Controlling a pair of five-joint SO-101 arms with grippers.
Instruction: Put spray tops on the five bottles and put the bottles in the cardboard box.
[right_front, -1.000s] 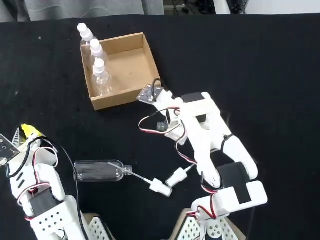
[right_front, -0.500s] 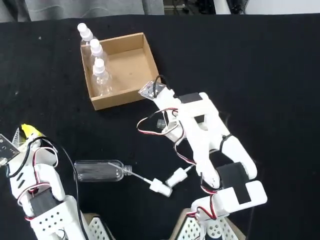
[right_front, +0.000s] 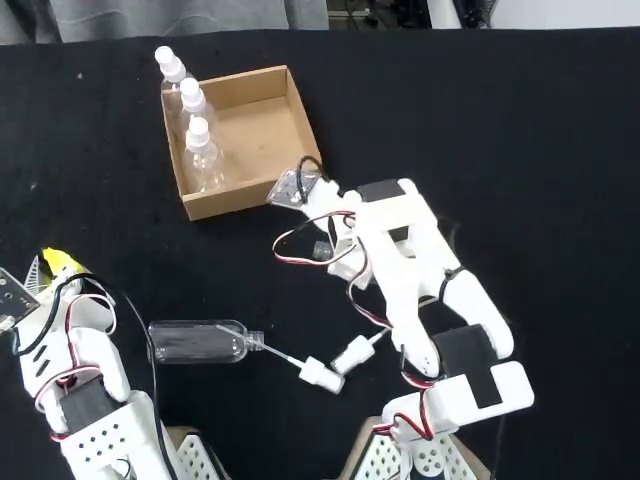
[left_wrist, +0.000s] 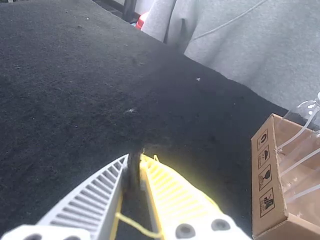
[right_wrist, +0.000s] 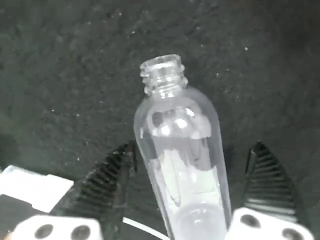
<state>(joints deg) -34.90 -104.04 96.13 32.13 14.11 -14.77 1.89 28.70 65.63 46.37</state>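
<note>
A clear uncapped bottle (right_wrist: 182, 155) lies on the black table between the fingers of my right gripper (right_wrist: 192, 150), which is open and straddles it without closing. In the high view the right arm (right_front: 400, 255) covers that spot, just below the cardboard box (right_front: 290, 110). Three capped bottles (right_front: 197, 135) stand along the box's left wall. Another clear bottle (right_front: 198, 341) lies on its side near the front, and the thin tube of a white spray top (right_front: 320, 376) reaches its neck. A second spray top (right_front: 355, 352) lies beside it. My left gripper (right_front: 48, 266) (left_wrist: 136, 167) is shut and holds nothing.
The box's corner (left_wrist: 272, 175) shows in the left wrist view, with bare black table (left_wrist: 75, 90) ahead of the gripper. Grey cloth hangs behind the table's far edge (right_front: 180, 18). The table to the right of the right arm is bare.
The right arm's wrist shifted slightly toward the box and came back. The left arm, the lying bottle and the spray tops have not moved.
</note>
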